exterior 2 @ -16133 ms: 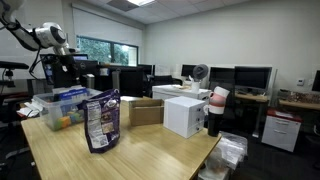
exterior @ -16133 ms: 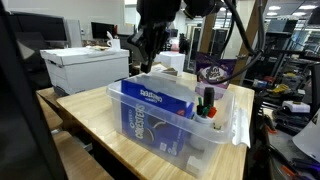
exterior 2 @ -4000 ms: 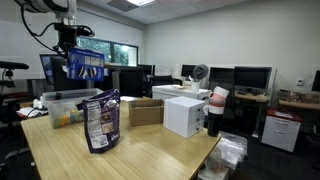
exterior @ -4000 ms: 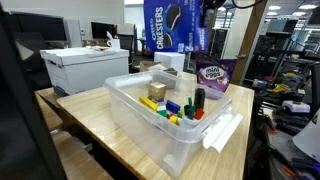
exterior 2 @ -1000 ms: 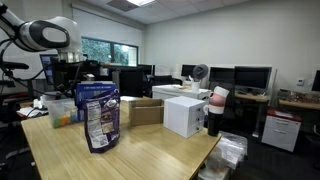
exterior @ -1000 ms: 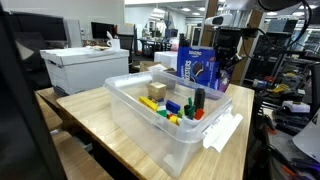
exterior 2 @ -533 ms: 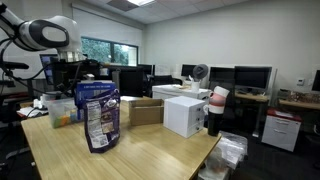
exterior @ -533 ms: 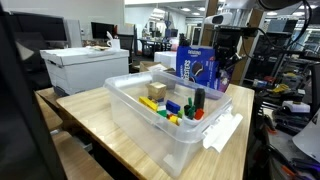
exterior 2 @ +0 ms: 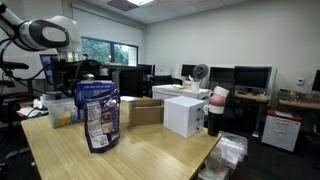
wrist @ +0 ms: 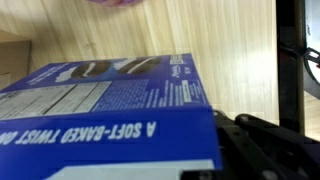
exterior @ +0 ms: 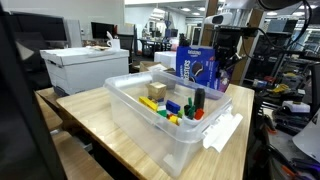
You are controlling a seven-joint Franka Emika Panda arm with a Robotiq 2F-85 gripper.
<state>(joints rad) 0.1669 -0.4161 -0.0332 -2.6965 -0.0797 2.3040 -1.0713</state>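
Wooden office table (exterior: 90,112): the claw (exterior: 223,58), clenched on the blue cookie box (exterior: 198,68), holds it upright near the far edge; gripped off-centre, it could tip against the clear bin (exterior: 165,140).

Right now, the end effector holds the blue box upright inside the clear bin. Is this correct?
Not quite. The place is wrong: the blue box is not inside the clear bin. The end effector holds it upright outside the bin, just beyond its far rim. An exterior view shows this.
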